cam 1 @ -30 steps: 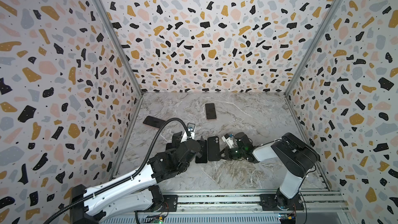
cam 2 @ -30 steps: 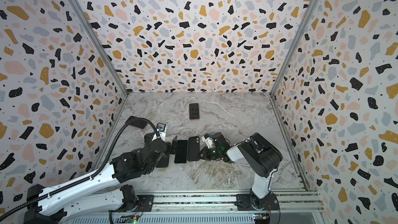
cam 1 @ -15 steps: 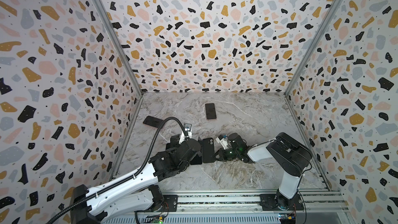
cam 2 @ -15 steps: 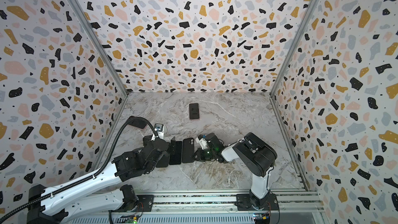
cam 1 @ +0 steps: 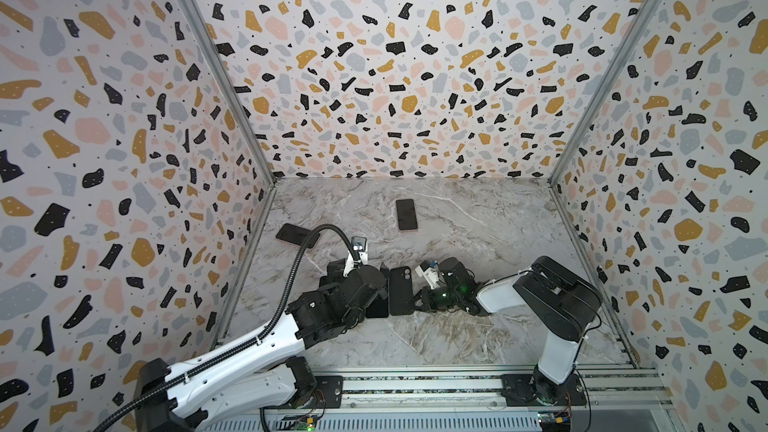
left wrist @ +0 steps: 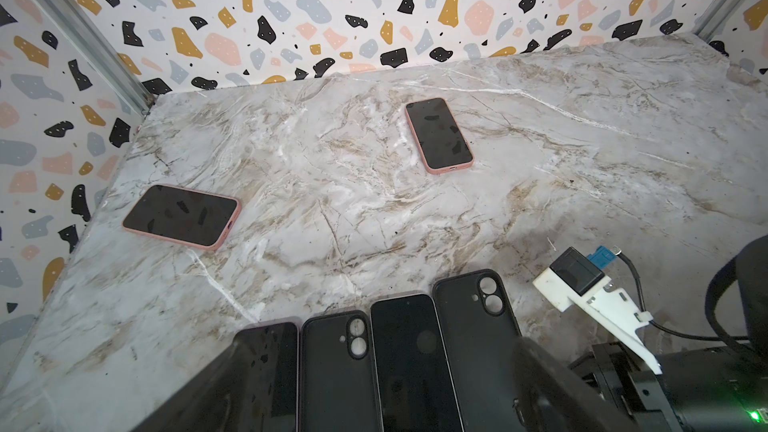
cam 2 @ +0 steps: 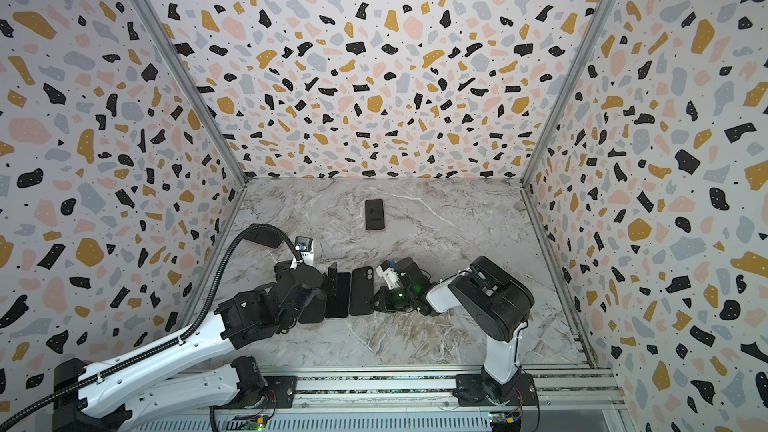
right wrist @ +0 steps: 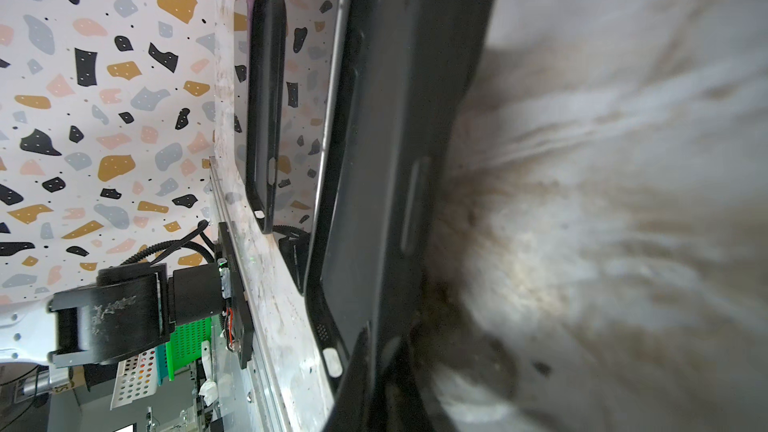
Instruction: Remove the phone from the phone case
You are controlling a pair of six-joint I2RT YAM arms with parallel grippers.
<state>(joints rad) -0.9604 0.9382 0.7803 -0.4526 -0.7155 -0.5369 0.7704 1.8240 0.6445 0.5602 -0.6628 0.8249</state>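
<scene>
My left pincer (left wrist: 392, 357) hangs spread wide above the veined grey marble tabletop (left wrist: 374, 209). There's the glossy black phone (left wrist: 409, 351), bare and flat, just beside the matte black rubbery phone case (left wrist: 473, 326) with its two round camera cut-outs. My right pincer (cam 1: 417, 302) sits low against that case's outer long edge, too blurred up close to tell whether it's pinching.
</scene>
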